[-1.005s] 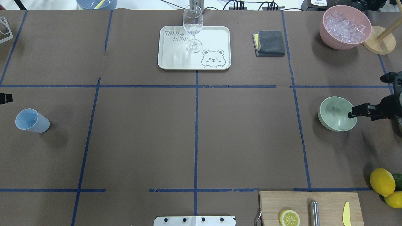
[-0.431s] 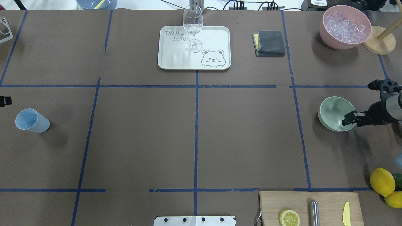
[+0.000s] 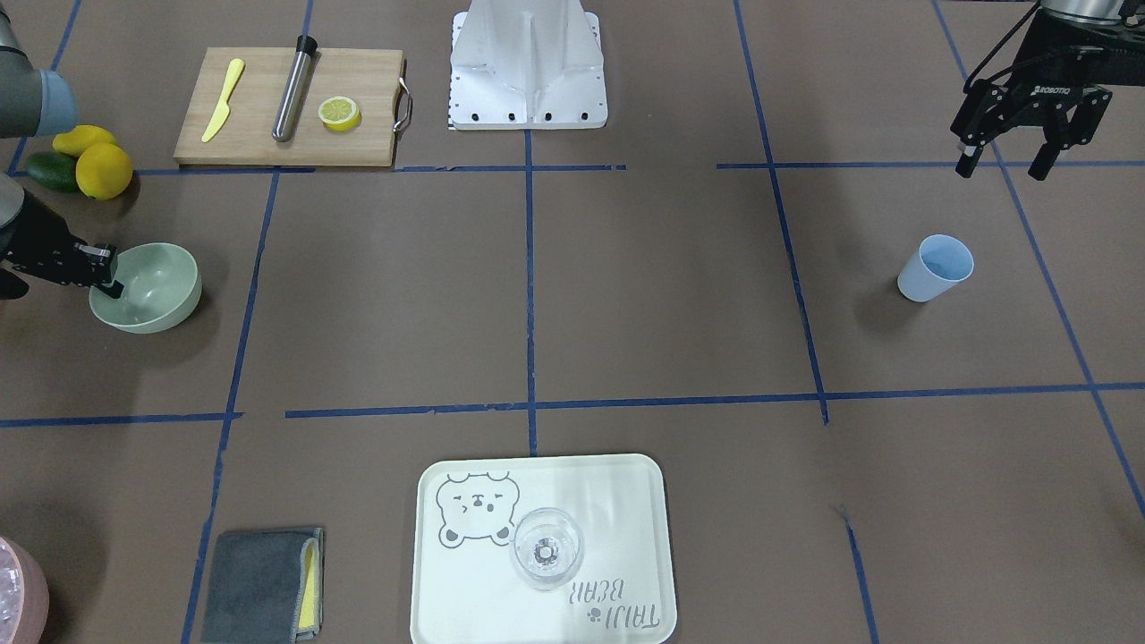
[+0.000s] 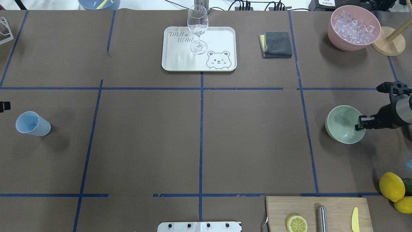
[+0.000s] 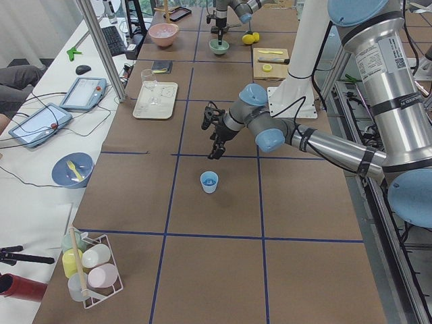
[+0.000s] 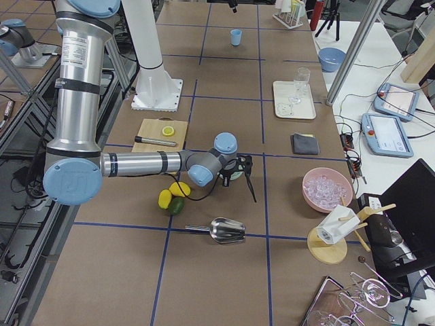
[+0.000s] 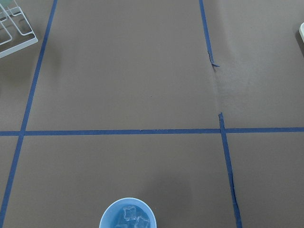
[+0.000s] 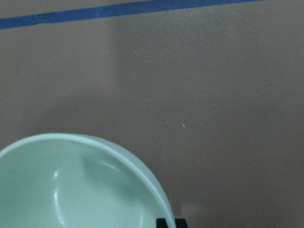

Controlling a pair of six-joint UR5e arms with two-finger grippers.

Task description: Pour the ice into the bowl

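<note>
The sage-green bowl (image 4: pixel 341 124) sits on the table's right side; it also shows in the front view (image 3: pixel 156 291) and fills the lower left of the right wrist view (image 8: pixel 71 185). My right gripper (image 4: pixel 358 124) is shut on its right rim, also seen in the front view (image 3: pixel 106 274). The light blue cup (image 4: pixel 32 123) stands far left and holds a few clear ice cubes (image 7: pixel 130 214). My left gripper (image 3: pixel 1000 168) is open and empty, raised above the table, apart from the cup (image 3: pixel 935 266).
A pink bowl (image 4: pixel 336 37) full of ice stands back right beside a wooden stand (image 4: pixel 388 45). A tray (image 4: pixel 222 35) with a wine glass (image 4: pixel 197 29) and a grey cloth (image 4: pixel 276 44) lie at the back. Lemons (image 4: pixel 391 186), a cutting board (image 4: pixel 338 212) and a metal scoop (image 6: pixel 228 231) lie nearby.
My right gripper lowered onto the bowl's rim and closed on it. The bowl has shifted a little toward the robot. The left arm has barely moved.
</note>
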